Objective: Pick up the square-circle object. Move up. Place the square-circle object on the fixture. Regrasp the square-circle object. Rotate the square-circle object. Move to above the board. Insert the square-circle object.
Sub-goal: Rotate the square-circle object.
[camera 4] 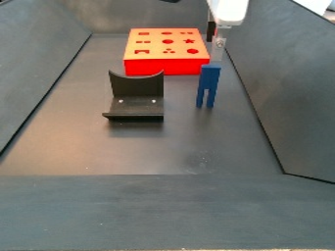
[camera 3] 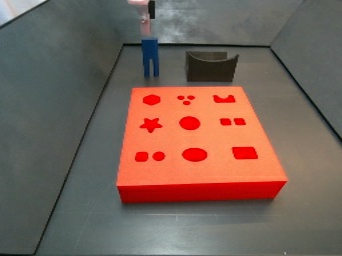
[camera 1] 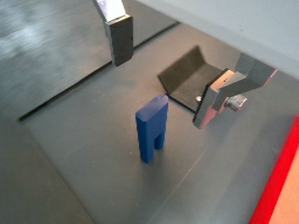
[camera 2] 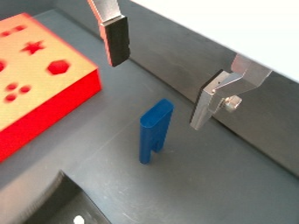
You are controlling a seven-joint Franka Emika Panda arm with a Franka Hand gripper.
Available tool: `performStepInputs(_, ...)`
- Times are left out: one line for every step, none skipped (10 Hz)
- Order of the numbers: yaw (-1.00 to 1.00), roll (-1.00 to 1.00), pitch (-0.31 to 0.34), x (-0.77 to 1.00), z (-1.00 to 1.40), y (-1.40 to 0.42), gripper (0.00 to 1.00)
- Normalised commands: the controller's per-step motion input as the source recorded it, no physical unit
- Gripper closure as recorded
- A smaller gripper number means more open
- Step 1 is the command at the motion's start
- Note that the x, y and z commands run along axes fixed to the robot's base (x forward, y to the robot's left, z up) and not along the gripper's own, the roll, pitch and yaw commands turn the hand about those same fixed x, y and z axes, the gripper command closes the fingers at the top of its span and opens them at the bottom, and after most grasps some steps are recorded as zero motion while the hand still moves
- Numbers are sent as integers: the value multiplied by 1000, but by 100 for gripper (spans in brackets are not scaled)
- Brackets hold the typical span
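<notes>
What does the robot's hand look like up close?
The hand, hanging above the blue block, has two flat silver metal fingers. One carries a dark rectangular pad at its tip, and the other has a small round screw on its side. In a side view the body above the fingers is white. No cables or markings show.

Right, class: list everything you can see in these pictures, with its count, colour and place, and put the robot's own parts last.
Block: one, blue, upright on the floor, beside the fixture, below the gripper.
Board: one, red, flat on the floor, shaped holes in its top.
Fixture: one, dark grey, on the floor beside the block.
Gripper: one, silver fingers with dark pads, open above the block, not touching it.
</notes>
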Motion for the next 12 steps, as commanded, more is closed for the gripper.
performStepInputs(1000,-23,9,11,-5,-6,0)
performStepInputs(1000,-24,10,11,-5,-6,0)
performStepInputs(1000,-25,10,11,-5,-6,0)
performStepInputs(1000,-27,11,11,-5,-6,0)
performStepInputs(1000,-28,11,12,-5,-6,0)
performStepInputs(1000,-30,12,12,-5,-6,0)
performStepInputs(1000,-31,12,12,-5,-6,0)
performStepInputs(1000,-33,13,12,-5,-6,0)
performStepInputs(1000,-36,14,12,-4,-6,0)
performStepInputs(1000,-38,15,12,-4,-6,0)
performStepInputs(1000,-40,16,12,-4,-6,0)
performStepInputs(1000,-44,18,12,-4,-6,0)
